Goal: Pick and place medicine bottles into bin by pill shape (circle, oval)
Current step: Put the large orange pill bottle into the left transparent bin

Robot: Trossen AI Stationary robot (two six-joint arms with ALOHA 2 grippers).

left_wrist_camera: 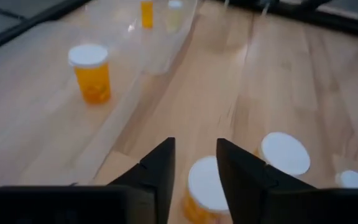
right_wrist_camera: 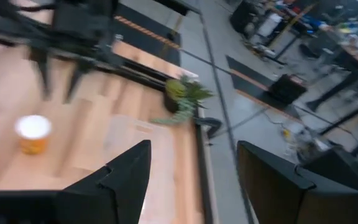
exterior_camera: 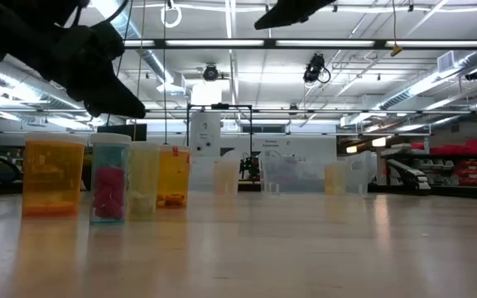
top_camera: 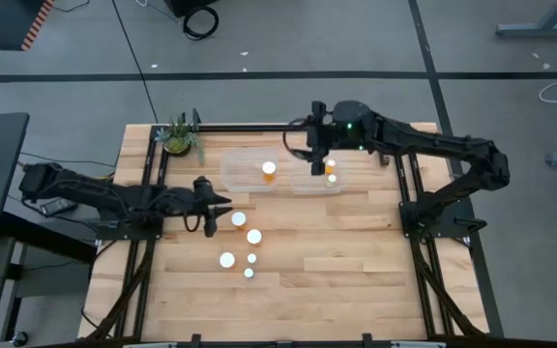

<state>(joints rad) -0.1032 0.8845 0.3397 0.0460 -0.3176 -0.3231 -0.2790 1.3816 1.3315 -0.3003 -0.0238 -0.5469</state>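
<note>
Several medicine bottles (top_camera: pixel 254 236) with white caps stand loose mid-table. My left gripper (top_camera: pixel 225 203) hovers just left of the nearest loose bottle (top_camera: pixel 238 219), its jaws slightly open and holding nothing. In the left wrist view that bottle's white cap (left_wrist_camera: pixel 205 184) shows below the gap of the left gripper (left_wrist_camera: pixel 194 163). One bottle (top_camera: pixel 270 170) stands in the left clear bin (top_camera: pixel 240 166). Two bottles stand in the right clear bin (top_camera: pixel 309 186). My right gripper (top_camera: pixel 317 162) hangs open over the gap between the bins, empty (right_wrist_camera: pixel 194 186).
A small potted plant (top_camera: pixel 178 136) sits at the table's back left corner, left of the left bin. In the low view the loose bottles (exterior_camera: pixel 110 178) line up at left and the bins (exterior_camera: pixel 292 174) stand farther back. Bare wood lies right of the bottles.
</note>
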